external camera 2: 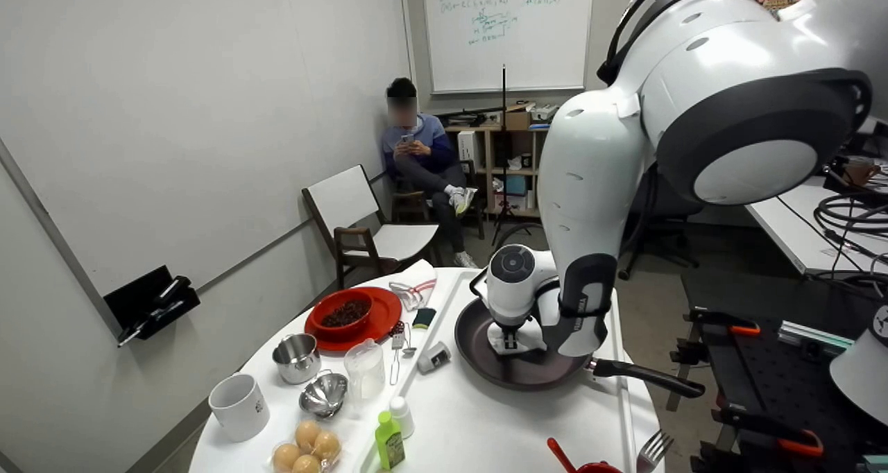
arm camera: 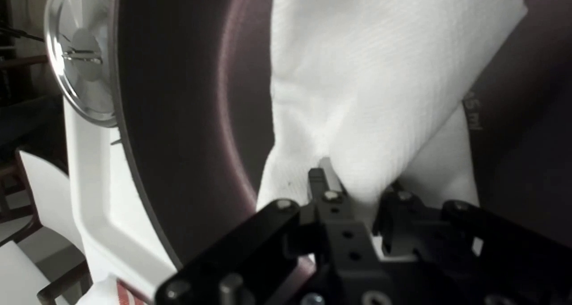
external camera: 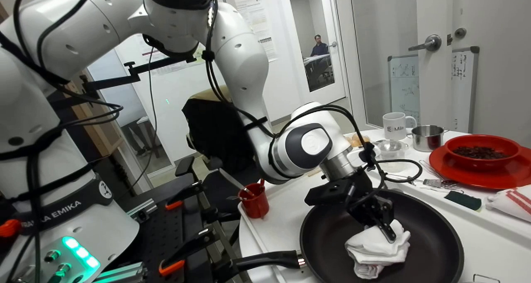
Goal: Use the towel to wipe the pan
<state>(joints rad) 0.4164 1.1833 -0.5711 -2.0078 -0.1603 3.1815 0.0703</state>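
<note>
Utensils, red and silvery, stand in a round red cup at left in an exterior view; rightward, a large round black frying pan holds a folded white cloth towel; at far right, a round red bowl contains dark bits. The black two-fingered gripper pinches a fold of the towel tightly between its jaws, the rest lying beneath them.

A robotics lab: a Franka arm arches over the worktop, a black platform with clamps stands beside it, and beyond it in an exterior view are shelves and a scribbled whiteboard.
</note>
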